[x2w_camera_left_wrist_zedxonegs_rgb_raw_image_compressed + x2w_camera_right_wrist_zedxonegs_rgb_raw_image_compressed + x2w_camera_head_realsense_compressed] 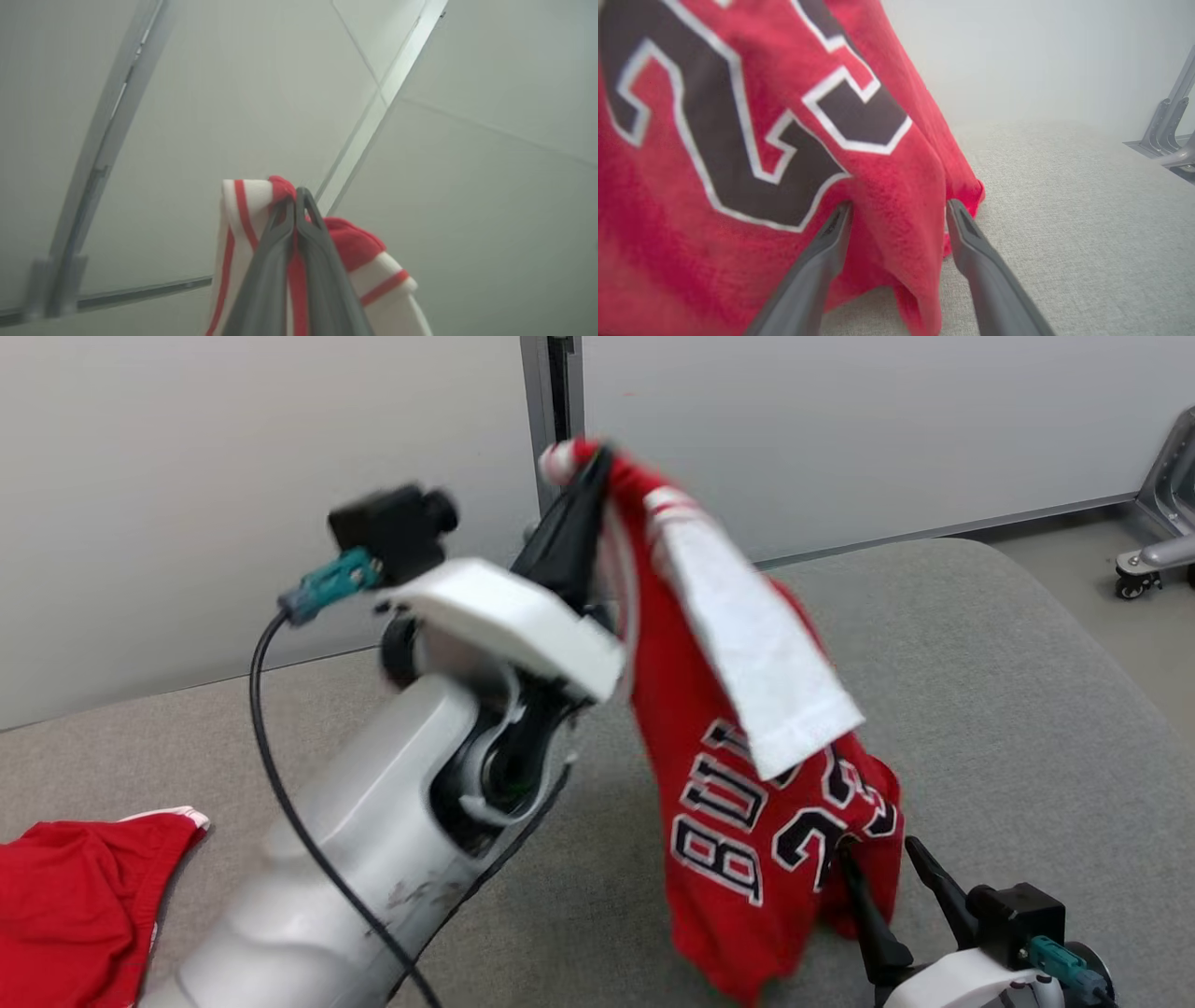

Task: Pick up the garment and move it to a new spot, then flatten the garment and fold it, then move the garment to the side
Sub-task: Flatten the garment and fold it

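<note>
Head view: two garments. Left gripper (597, 455) pinches jersey (709, 784) up top, right gripper (878, 847) spread around its hem; second garment (75, 887) lies left of jersey.

A garment (747, 784) hangs from the left gripper (596, 462) above the table's (1008, 709) middle, its lower end near the front right edge. There the right gripper (878, 849) has 1 fold between its 2 fingers. A 2nd garment (75, 887) lies at the front left corner. A wall (233, 476) stands behind the table.
</note>
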Available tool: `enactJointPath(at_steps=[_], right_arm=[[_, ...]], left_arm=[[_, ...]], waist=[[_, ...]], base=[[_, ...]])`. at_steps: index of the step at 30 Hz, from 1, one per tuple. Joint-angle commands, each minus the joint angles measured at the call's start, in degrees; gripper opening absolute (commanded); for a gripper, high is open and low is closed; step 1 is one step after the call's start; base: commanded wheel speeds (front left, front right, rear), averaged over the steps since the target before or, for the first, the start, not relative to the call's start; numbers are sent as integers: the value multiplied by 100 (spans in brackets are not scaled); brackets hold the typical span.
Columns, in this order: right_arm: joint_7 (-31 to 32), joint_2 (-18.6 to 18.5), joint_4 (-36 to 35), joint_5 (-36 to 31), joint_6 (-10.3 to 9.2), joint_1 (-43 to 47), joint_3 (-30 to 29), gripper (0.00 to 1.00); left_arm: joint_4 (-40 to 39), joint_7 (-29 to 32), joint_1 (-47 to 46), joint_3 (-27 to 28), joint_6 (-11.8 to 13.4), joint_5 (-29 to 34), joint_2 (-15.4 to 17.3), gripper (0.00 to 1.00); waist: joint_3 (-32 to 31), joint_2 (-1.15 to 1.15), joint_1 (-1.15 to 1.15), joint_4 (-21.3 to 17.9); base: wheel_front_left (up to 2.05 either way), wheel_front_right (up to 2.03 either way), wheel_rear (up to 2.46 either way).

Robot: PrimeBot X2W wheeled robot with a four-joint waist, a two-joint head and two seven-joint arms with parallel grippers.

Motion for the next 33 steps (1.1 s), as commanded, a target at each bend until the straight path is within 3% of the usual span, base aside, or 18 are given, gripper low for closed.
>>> enactJointPath(at_steps=[1, 5, 9, 13, 20, 33], right_arm=[[-28, -30, -30, -19, 1, -47, 3, 100], [77, -29, -153, -130, 1, -108, -2, 100], [228, -32, -300, -214, 1, -180, -8, 100], [514, -37, -540, -328, 0, -201, -270, 100], [1587, -26, -684, -432, 2, -432, -1307, 100], [2706, -34, 144, -604, 1, -1098, -1623, 100]], left_arm=[[168, 19, 262, -5, 70, -9, 166, 0], [962, 44, 1096, 105, 265, -265, 576, 0], [1636, -101, 1585, 336, 264, -420, 805, 0], [1923, -225, 1805, 630, 71, -627, 829, 0], [2041, -322, 1861, 422, -113, -247, 733, 0], [1837, -395, 1989, 327, -197, 218, 524, 0]], waist=[[35, 0, 0, 22], [143, 0, 0, 119], [269, 0, 0, 179], [419, 0, 0, 303], [727, 0, 0, 436], [986, 0, 0, 643]], base=[[0, 0, 0], [0, 0, 0], [0, 0, 0], [0, 0, 0], [0, 0, 0], [0, 0, 0]])
